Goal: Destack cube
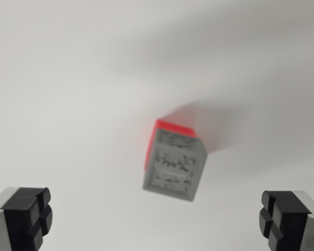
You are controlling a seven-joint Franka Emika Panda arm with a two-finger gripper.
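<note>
Seen from the wrist camera, the gripper point(157, 219) hangs above a plain white table point(68, 78) with its two fingers spread wide apart and nothing between them. One black finger pad point(29, 215) sits at the near left corner of the wrist view, the other pad point(282, 217) at the near right corner, each mounted on a pale grey finger body.

Between them and a little farther off stands the stack of cubes. The grey cube point(174, 166) is on top, its upper face turned toward the camera and carrying a dark speckled pattern that is too blurred to read. Under it a red cube point(170, 128) shows as a bright strip along the grey cube's far edge and down its left side. The stack looks tilted in the picture, leaning toward the far right, and a soft reddish smear trails from it in that direction. The cubes are a little blurred.

Neither finger touches the cubes; the stack stands well clear of both pads, slightly right of the middle.
</note>
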